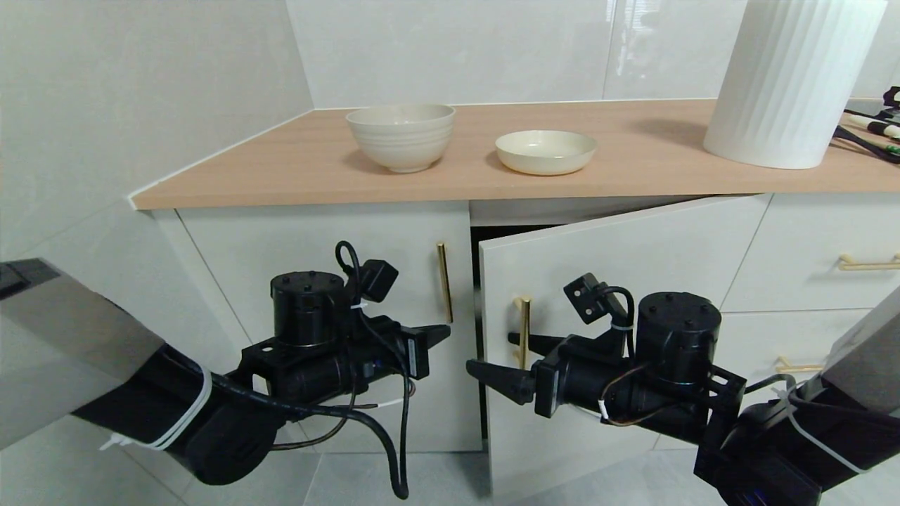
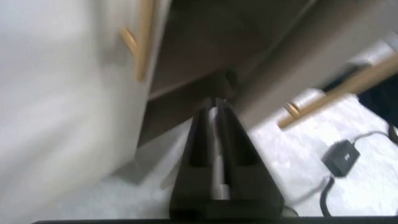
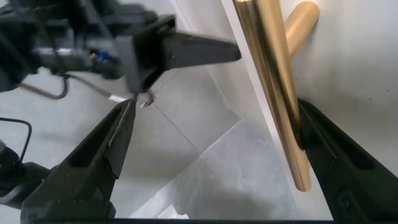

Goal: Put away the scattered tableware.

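On the wooden counter (image 1: 281, 169) stand a deep ribbed cream bowl (image 1: 401, 137) and, to its right, a shallow cream dish (image 1: 545, 151). Below them the right cabinet door (image 1: 633, 260) hangs ajar, with a dark gap beside it. My right gripper (image 1: 503, 358) is open and straddles that door's gold handle (image 1: 522, 330); the handle (image 3: 273, 93) runs between its fingers (image 3: 118, 137) without being clamped. My left gripper (image 1: 441, 332) is shut on nothing and points at the gap from in front of the left door; its fingertips (image 2: 214, 112) face the dark opening.
The left door (image 1: 316, 232) is shut, with its own gold handle (image 1: 443, 281). A tall white ribbed canister (image 1: 791, 77) stands at the counter's right, with utensils (image 1: 872, 130) behind it. Drawers with gold pulls (image 1: 868, 263) lie to the right. A tiled wall bounds the left side.
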You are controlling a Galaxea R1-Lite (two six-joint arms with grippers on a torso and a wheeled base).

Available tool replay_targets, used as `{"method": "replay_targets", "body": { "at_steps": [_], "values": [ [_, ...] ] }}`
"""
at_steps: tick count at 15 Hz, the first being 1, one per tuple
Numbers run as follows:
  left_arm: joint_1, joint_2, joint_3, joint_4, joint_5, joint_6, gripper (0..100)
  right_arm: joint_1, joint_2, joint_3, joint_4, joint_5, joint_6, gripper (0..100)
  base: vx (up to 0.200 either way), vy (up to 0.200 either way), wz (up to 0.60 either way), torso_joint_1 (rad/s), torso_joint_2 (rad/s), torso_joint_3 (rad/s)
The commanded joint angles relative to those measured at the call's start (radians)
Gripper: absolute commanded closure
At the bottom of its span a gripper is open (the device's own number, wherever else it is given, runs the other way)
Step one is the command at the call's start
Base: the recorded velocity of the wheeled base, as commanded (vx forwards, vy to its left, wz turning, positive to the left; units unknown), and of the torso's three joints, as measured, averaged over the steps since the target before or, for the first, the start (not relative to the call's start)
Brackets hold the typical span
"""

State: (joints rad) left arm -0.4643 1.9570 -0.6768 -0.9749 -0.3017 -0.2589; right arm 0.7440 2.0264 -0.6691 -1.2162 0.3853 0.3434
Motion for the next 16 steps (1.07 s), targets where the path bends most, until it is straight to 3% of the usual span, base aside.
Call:
{"method": "replay_targets", "body": {
  "at_steps": [1, 5, 8, 16],
  "values": [
    [-0.011, -0.075, 0.060, 0.001, 0.009, 0.000, 100, 0.029, 0.003, 0.000, 0.000, 0.001, 0.000, 0, 0.000, 0.000, 0.00, 0.000, 0.00, 0.000],
    [-0.057, -0.035, 0.006, -0.025, 0.006, 0.000, 100, 0.034, 0.003, 0.016, -0.008, 0.001, 0.000, 0, 0.000, 0.000, 0.00, 0.000, 0.00, 0.000],
    [-0.074, 0.008, 0.002, -0.123, 0.009, -0.003, 100, 0.040, 0.005, 0.017, -0.008, 0.001, 0.000, 0, 0.000, 0.000, 0.00, 0.000, 0.00, 0.000],
    [-0.102, 0.082, -0.021, -0.199, 0.006, -0.002, 100, 0.044, 0.015, 0.017, -0.008, 0.001, 0.000, 0, 0.000, 0.000, 0.00, 0.000, 0.00, 0.000]
  ]
}}
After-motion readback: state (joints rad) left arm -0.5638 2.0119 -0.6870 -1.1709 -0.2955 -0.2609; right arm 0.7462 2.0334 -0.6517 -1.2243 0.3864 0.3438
